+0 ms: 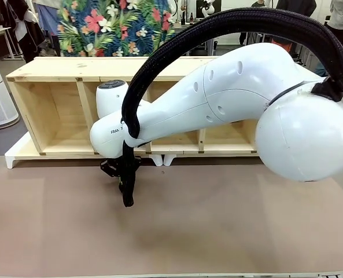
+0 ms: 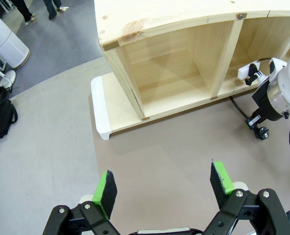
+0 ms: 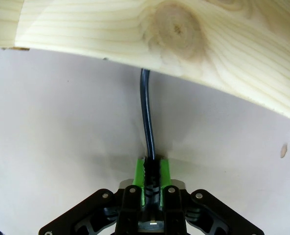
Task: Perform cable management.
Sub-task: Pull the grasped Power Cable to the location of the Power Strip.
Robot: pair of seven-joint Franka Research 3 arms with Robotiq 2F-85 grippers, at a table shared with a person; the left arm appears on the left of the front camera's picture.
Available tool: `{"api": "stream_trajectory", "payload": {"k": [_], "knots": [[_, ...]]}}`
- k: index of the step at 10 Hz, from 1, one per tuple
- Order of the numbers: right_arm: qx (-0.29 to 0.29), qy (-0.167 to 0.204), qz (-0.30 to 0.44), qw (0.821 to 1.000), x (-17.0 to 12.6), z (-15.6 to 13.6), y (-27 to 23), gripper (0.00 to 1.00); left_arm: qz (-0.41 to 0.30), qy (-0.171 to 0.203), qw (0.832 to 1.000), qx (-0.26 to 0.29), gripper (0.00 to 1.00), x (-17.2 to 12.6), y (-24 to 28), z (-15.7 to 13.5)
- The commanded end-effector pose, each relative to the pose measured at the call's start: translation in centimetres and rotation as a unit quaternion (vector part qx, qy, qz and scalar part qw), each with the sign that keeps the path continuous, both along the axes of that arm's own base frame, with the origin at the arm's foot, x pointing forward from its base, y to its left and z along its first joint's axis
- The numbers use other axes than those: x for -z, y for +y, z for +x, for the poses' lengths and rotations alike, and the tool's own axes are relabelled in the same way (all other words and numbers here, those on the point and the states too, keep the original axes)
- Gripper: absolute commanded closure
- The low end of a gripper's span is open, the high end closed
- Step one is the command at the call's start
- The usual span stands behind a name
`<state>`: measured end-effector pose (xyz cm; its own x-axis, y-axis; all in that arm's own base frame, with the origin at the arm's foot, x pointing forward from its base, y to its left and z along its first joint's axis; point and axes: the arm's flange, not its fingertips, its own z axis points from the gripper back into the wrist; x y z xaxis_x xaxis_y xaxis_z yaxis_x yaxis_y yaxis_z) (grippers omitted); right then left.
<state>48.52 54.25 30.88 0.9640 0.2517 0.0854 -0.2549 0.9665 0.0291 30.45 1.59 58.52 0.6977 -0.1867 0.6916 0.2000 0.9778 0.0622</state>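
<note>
the cable (image 3: 145, 112) is pinched in the closed pads of the right gripper (image 3: 152, 164), and is run under the edge of the wooden shelf (image 3: 135, 29). if it is pulled hard, anything on its other end could be dragged out, or the cord lost. the left gripper (image 2: 162, 171) is spread wide, empty.

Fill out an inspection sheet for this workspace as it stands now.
Surface: brown table, flat.
Job's things: cable runs from under the wooden shelf to the right gripper.
Clutter: nothing seen.
Grippers: right gripper shut on the cable, low by the shelf; left gripper open, holding nothing.
Cables: black hose along the right arm.
Surroundings: white appliance and black bag on the grey floor.
</note>
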Motion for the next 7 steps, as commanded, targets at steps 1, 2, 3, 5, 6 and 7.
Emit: {"api": "stream_trajectory", "payload": {"k": [1, 2, 3, 5, 6, 7], "knots": [[-0.025, -0.012, -0.031, 0.999, -0.4, -2.6, -0.7, 0.85, -0.002, 0.003, 1.000, -0.001, 0.00, 0.0, 0.2, 0.0], [-0.025, -0.013, -0.044, 0.999, -0.8, -3.5, -0.9, 0.85, -0.002, 0.003, 1.000, -0.001, 0.00, 0.0, 0.2, 0.0], [-0.029, -0.016, -0.045, 0.998, -1.1, -4.3, -1.1, 0.85, -0.002, 0.003, 1.000, -0.001, 0.00, 0.0, 0.2, 0.0], [-0.032, -0.023, -0.050, 0.998, -1.9, -5.9, -1.7, 0.85, -0.002, 0.003, 1.000, -0.001, 0.00, 0.0, 0.2, 0.0], [-0.027, -0.023, -0.047, 0.998, -2.3, -6.5, -2.0, 0.85, -0.002, 0.003, 1.000, -0.001, 0.00, 0.0, 0.2, 0.0], [-0.027, -0.024, -0.042, 0.998, -2.6, -7.2, -2.3, 0.85, -0.002, 0.003, 1.000, -0.001, 0.00, 0.0, 0.2, 0.0]]}}
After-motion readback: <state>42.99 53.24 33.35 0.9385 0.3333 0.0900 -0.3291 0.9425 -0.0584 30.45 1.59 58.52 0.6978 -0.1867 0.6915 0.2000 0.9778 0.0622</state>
